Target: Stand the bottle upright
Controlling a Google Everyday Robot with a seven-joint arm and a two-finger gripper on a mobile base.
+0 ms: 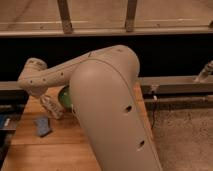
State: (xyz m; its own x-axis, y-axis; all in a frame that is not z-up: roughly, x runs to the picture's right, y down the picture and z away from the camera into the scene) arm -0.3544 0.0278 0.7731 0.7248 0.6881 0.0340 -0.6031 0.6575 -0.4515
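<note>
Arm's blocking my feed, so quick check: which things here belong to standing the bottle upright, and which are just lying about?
Job: gripper, well above the wooden table, left of the green bowl; bottle cannot be made out.
Lying about: green bowl; blue object; wooden table.
</note>
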